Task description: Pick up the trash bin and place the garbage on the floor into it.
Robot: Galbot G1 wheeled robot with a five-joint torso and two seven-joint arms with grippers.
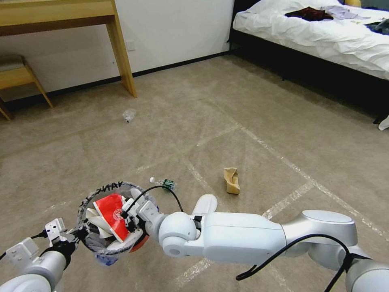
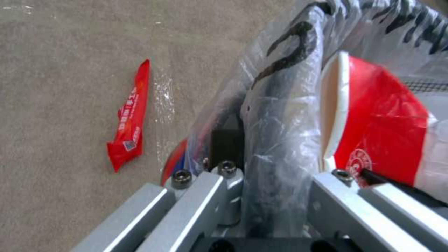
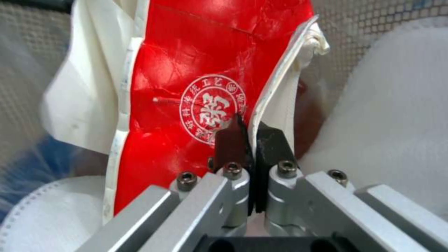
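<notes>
Right pincer (image 3: 250,140) clenches one red paper cup (image 3: 196,91) inside the trash bin (image 1: 87,202), left pincer (image 2: 261,175) gripping its rim.

Premises: a bedroom, hotel or domestic. At my 1 to 2 o'clock stands a bed (image 1: 324,36) on a dark frame, made up in rumpled white linen with dark clothing (image 1: 310,14) lying on it. At 10 to 11 o'clock a light wooden surface (image 1: 60,16) stands against a plain white wall (image 1: 174,28), with a wooden stool (image 1: 16,73) beneath it. A dark skirting board (image 1: 178,64) runs along the foot of the wall. The floor is beige carpet (image 1: 243,105), marked with pale tape lines (image 1: 283,160) at 12 to 3 o'clock. A wall socket (image 1: 130,45) sits at 12 o'clock.
</notes>
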